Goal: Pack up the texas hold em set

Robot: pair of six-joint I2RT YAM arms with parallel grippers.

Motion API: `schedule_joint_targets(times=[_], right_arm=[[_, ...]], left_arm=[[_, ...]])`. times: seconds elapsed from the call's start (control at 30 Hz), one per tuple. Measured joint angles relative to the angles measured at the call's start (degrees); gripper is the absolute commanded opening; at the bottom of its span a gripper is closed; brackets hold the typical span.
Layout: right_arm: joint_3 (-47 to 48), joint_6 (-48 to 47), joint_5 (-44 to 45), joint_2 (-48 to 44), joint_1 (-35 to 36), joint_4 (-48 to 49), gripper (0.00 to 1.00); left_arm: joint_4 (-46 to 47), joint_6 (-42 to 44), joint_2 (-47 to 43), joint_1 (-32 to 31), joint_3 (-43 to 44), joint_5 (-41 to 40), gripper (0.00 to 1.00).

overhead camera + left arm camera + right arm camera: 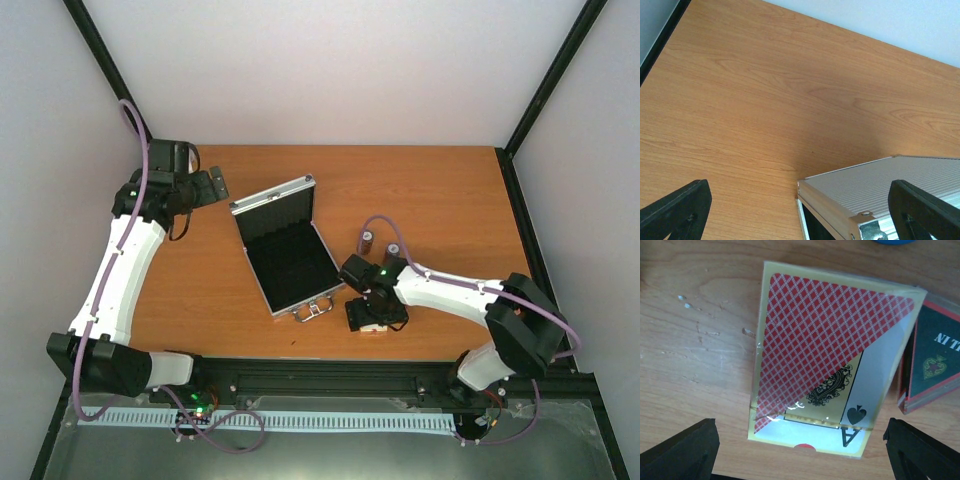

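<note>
Two pincers, both released. We start at the right gripper [800, 454]: jaws spread wide, holding nothing, hanging low over the card deck [825, 355]. The deck lies flat on the table [430, 190], red back up, in a glossy clear wrap, and sits skewed to the line between the fingers. Just beside its right edge, perhaps touching, lies the dark triangular button [935, 357].

Farther out, two small chip stacks [368, 240] stand behind the right wrist. The case [290, 265] lies open to the left of the deck, black lining up, nothing visible inside, handle [313, 311] toward us. The left gripper [800, 212], also fully apart and holding nothing, hovers by the far corner of the lid [275, 197].

Risks, as we judge them:
- Skewed deck — closing pads may twist it rather than seat on it.
- Slick wrap and a flat lie — the grip could slide off on the lift.
- The right finger may catch the button and drag it along.
</note>
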Motion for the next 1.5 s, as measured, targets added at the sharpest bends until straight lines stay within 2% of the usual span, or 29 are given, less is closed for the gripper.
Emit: schedule_joint_targets(times=[0.43, 0.9, 1.23, 1.3, 1.4, 1.5], right_arm=[[-0.15, -1.51, 0.42, 2.84, -1.01, 2.36, 0.91], [2.03, -3.65, 1.11, 5.62, -3.04, 2.32, 0.78], [2.03, -4.09, 0.9, 7.72, -3.13, 2.73, 0.78], [2.03, -4.09, 0.87, 8.5, -3.15, 2.97, 0.71], [2.23, -4.07, 0.85, 9.01, -3.15, 2.97, 0.51], [2.6, -4.44, 0.83, 9.18, -3.15, 2.95, 0.42]], left_arm=[[0.04, -0.02, 0.0, 0.0, -0.15, 0.04, 1.0], [0.02, -0.17, -0.26, 0.0, -1.29, -0.02, 1.0], [0.04, -0.2, -0.46, 0.0, -2.34, 0.0, 1.0], [0.02, -0.2, -0.46, 0.0, -2.34, 0.0, 1.0], [0.02, -0.2, -0.46, 0.0, -2.36, 0.0, 1.0], [0.02, -0.17, -0.46, 0.0, -2.38, 0.0, 1.0]])
